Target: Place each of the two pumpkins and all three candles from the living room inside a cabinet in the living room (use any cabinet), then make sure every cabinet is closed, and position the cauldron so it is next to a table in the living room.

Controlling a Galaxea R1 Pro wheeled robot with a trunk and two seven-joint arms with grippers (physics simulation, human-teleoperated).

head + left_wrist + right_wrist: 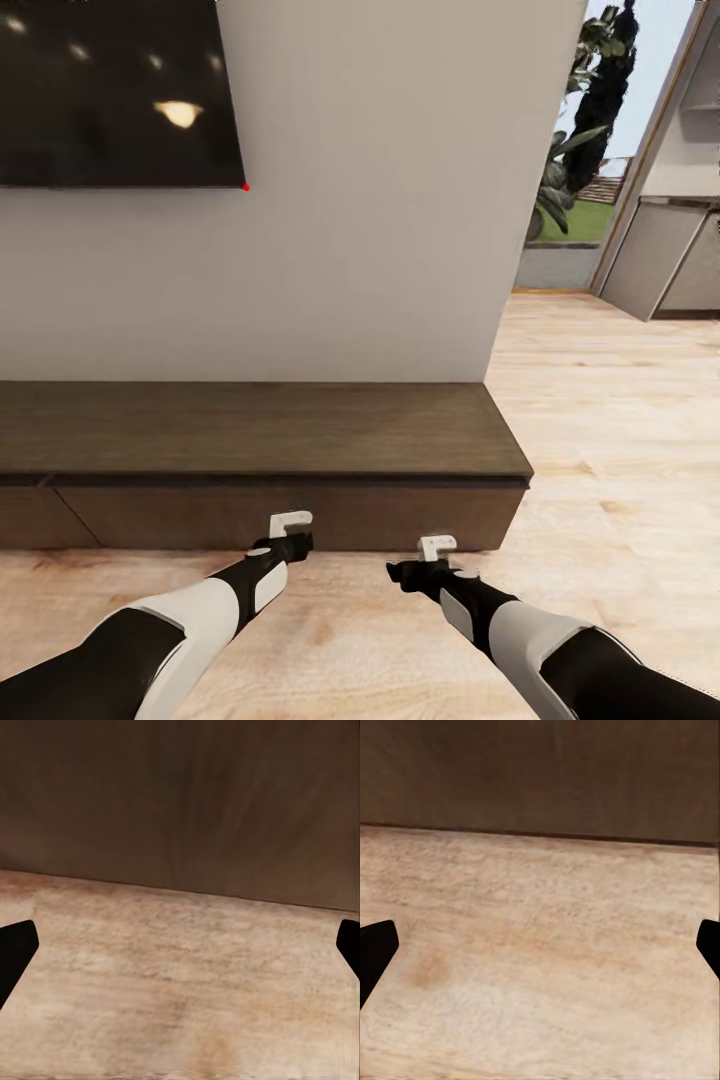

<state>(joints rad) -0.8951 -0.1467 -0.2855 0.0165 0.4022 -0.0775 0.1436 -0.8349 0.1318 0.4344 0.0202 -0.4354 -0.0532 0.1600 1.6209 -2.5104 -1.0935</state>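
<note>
The cabinet (250,430), a long low dark-brown unit, stands against the wall straight ahead, its visible fronts flush and shut. My left gripper (290,530) hangs low just before its front, open and empty. My right gripper (437,555) is beside it to the right, also open and empty. In the left wrist view the left gripper (180,945) looks down at plank floor with the cabinet front (180,802) beyond. The right gripper (540,945) sees the same floor and the cabinet front (540,772). The pumpkins, candles, cauldron and table are out of view.
A black wall-mounted screen (110,90) hangs above the cabinet on a white wall (380,250). Light wood floor (620,450) runs on past the cabinet's right end toward a glazed opening with plants (580,150) and grey units (670,260).
</note>
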